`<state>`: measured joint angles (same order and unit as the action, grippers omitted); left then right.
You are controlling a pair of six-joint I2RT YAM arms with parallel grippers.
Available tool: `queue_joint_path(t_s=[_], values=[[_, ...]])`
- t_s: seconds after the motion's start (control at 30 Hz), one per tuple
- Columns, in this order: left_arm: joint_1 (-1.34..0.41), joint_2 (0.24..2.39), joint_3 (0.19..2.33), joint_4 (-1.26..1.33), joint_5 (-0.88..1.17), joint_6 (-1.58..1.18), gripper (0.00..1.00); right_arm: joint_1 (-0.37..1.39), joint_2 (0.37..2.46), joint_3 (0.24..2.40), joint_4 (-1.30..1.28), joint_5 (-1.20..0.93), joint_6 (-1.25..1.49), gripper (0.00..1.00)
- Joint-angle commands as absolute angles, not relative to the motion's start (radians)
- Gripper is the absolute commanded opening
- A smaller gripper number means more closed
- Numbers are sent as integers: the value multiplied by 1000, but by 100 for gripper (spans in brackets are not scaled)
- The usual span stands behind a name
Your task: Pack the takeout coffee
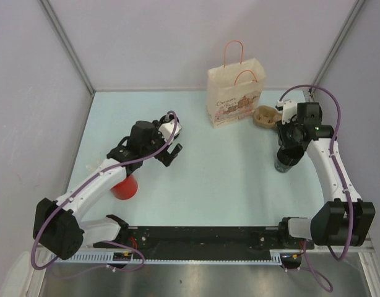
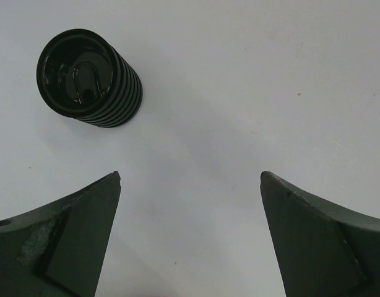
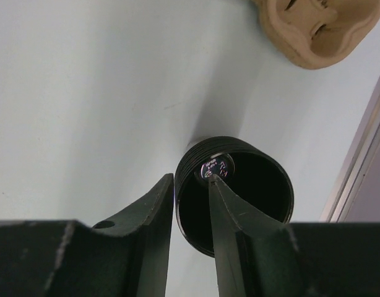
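Observation:
An open black ribbed cup [image 1: 284, 162] stands at the right of the table. My right gripper [image 1: 288, 150] comes down on it from above. In the right wrist view the gripper [image 3: 190, 179] is closing on the cup [image 3: 264, 185], straddling its rim wall with one finger inside and one outside. A second black ribbed cup [image 2: 88, 77], with a lid on, shows at the upper left of the left wrist view. My left gripper [image 2: 190, 176] hangs open over bare table near the centre left [image 1: 172, 151], holding nothing. The paper bag [image 1: 234, 96] stands upright and open at the back.
A brown pulp cup carrier [image 1: 266, 116] lies just right of the bag, also seen in the right wrist view [image 3: 314, 31]. A red cup [image 1: 124, 187] stands partly under my left arm. Walls close the table at the back and sides.

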<state>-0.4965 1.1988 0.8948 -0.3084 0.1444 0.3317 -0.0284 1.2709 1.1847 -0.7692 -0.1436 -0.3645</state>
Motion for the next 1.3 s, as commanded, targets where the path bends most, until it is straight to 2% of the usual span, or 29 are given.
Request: queue_joint_path(t_s=[0.0,1.27], values=[[-491,1152,891,-245,155,318,99,-8,1302,1178,-802,-104,-377,33],[-491,1190,876,-222,153,311,99,-3,1299,1175,-859,-97,-388,20]])
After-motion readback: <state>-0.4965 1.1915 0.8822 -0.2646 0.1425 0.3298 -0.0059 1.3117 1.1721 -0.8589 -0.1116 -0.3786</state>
